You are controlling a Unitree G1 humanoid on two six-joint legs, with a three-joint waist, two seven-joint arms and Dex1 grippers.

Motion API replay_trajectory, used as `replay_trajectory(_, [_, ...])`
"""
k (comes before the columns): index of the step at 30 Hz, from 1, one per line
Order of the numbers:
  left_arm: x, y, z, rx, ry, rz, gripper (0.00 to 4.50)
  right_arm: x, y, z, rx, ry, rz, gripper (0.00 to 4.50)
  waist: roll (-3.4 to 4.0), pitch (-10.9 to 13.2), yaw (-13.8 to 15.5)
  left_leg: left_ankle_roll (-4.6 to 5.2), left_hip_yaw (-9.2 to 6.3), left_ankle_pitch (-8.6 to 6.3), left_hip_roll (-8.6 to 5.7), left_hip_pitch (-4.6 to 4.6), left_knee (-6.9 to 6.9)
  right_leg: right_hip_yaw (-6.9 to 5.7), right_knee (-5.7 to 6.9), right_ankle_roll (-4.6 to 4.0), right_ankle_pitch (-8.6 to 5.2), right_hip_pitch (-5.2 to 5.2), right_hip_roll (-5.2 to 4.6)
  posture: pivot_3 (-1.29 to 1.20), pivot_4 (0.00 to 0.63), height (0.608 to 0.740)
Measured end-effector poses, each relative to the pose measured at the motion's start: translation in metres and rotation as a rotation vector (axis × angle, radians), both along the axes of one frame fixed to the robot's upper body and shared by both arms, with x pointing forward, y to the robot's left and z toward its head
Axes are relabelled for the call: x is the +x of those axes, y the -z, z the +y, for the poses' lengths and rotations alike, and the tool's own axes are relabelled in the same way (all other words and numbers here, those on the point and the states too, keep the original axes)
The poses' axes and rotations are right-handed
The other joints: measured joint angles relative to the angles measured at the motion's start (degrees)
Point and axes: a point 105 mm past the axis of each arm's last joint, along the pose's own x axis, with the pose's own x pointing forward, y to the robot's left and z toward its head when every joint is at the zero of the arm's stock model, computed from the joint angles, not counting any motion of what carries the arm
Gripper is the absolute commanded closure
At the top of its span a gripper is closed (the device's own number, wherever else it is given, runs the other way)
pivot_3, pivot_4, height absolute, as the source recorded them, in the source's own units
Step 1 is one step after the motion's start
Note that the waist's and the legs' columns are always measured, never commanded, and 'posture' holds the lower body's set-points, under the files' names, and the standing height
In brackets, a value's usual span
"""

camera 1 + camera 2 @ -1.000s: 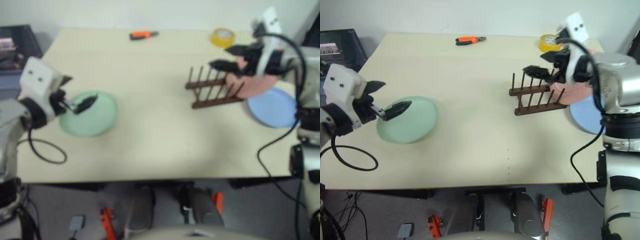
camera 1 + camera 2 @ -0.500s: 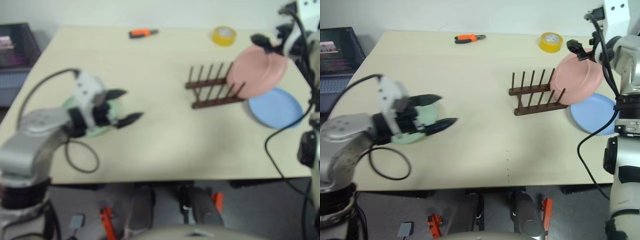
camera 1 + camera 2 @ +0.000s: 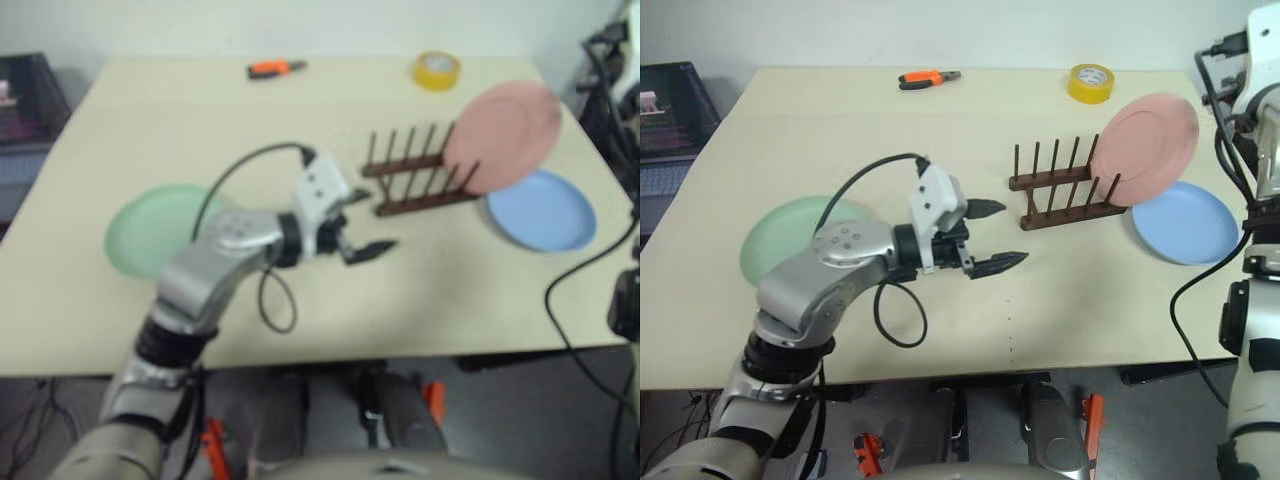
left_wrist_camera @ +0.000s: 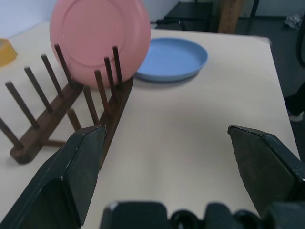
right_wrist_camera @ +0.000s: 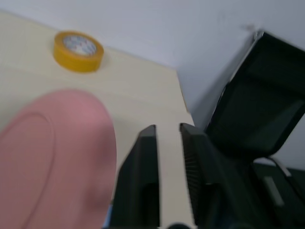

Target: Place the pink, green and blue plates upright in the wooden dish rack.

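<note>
Left pincer (image 3: 992,237) wide over bare table (image 3: 1070,300); right pincer (image 5: 167,138) closed, empty, beside pink plate (image 3: 1146,140)

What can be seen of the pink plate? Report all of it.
The pink plate is round, shallow, plain matte salmon, with a faint raised inner ring. It stands upright, tilted slightly, in the end slot of the dark wooden dish rack, resting between its pegs at the end nearest the blue plate, which lies flat just beside it. No gripper touches it.
</note>
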Motion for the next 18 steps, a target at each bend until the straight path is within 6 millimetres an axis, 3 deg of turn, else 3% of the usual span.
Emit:
replay_trajectory(9, [0.002,-0.001,0.002,0.004,-0.02,-0.007,0.0,-0.002,0.041,-0.005,0.007,0.008,0.163,4.48,0.01,0.0,0.1,0.0,-0.02,0.0,-0.02,0.01,0.0,0.0,-0.03,0.01,0.0,0.02,-0.02,0.0,0.15,0.74])
replay_trajectory(18, [0.002,-0.003,0.004,0.006,-0.035,-0.02,0.0,-0.004,0.051,-0.005,0.022,0.004,0.204,4.48,0.01,0.0,0.1,0.0,-0.02,0.0,-0.02,0.01,0.0,0.0,-0.03,0.01,0.0,0.03,-0.01,0.0,0.15,0.74])
